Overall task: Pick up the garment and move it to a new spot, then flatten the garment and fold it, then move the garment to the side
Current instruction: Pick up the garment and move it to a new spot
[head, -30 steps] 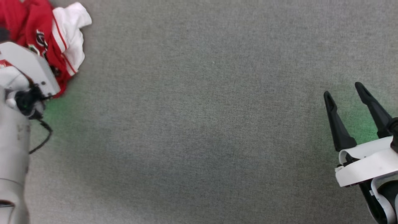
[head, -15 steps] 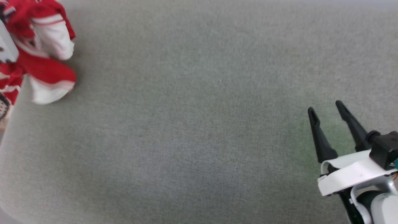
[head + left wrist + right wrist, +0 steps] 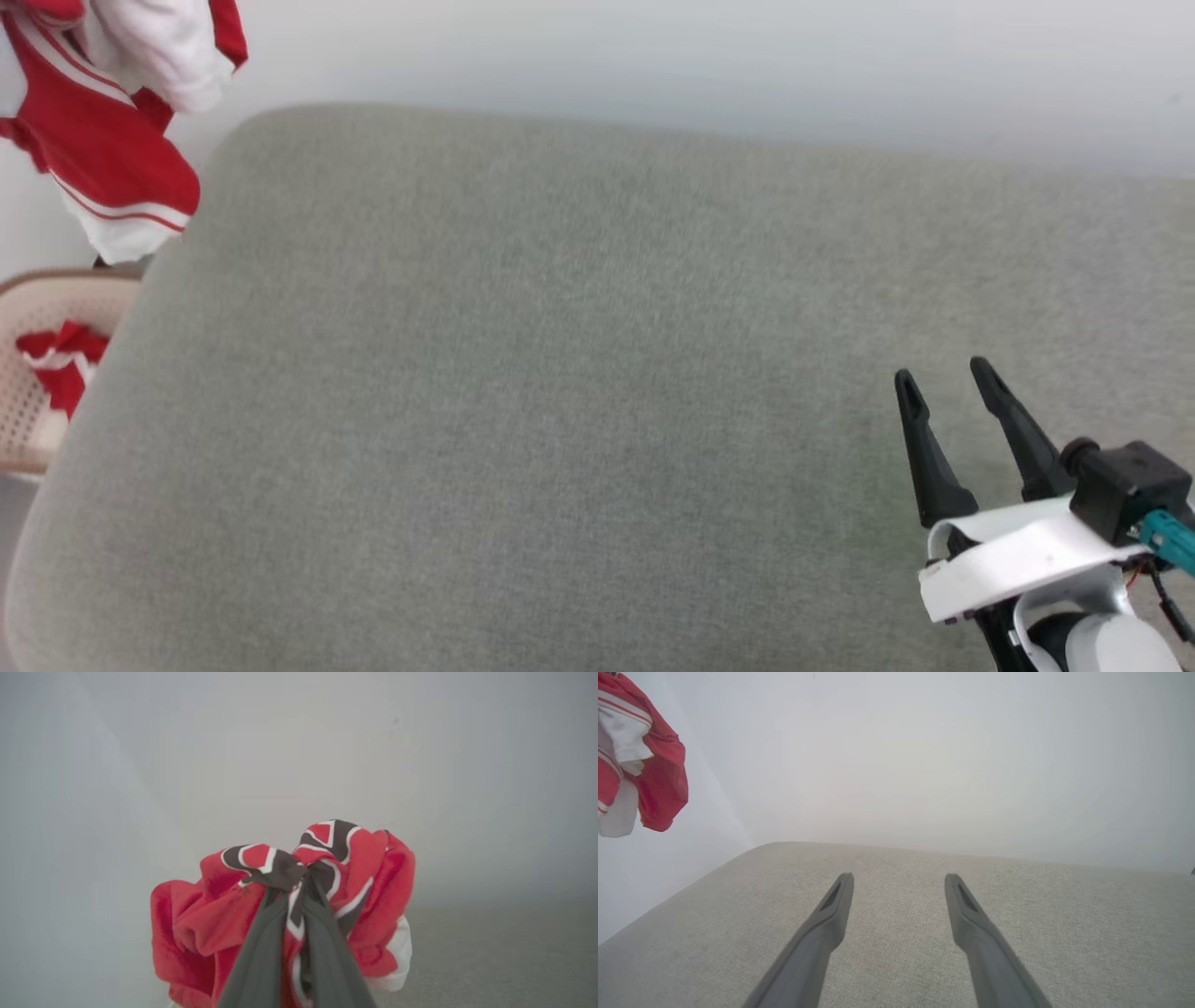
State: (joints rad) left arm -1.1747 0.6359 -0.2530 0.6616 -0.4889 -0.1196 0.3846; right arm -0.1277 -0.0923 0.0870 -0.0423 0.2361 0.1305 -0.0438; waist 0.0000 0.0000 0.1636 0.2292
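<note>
The garment, a bunched red jersey with white sleeves and striped trim, hangs in the air at the top left of the head view, clear of the grey cushioned surface. In the left wrist view my left gripper is shut on the garment, pinching a fold with black and white lettering while red cloth droops on both sides of the fingers. My right gripper stands open over the surface's right part with nothing between its fingers. The right wrist view has the right gripper open and the garment hanging far left.
A beige perforated basket stands beyond the surface's left edge, below the hanging garment, with a small red-and-white cloth inside. A pale wall runs behind the surface's rounded far edge.
The head camera has tilted up, bringing the wall and basket into view. The garment has risen off the surface in my left gripper and now hangs free. The right gripper stays open.
</note>
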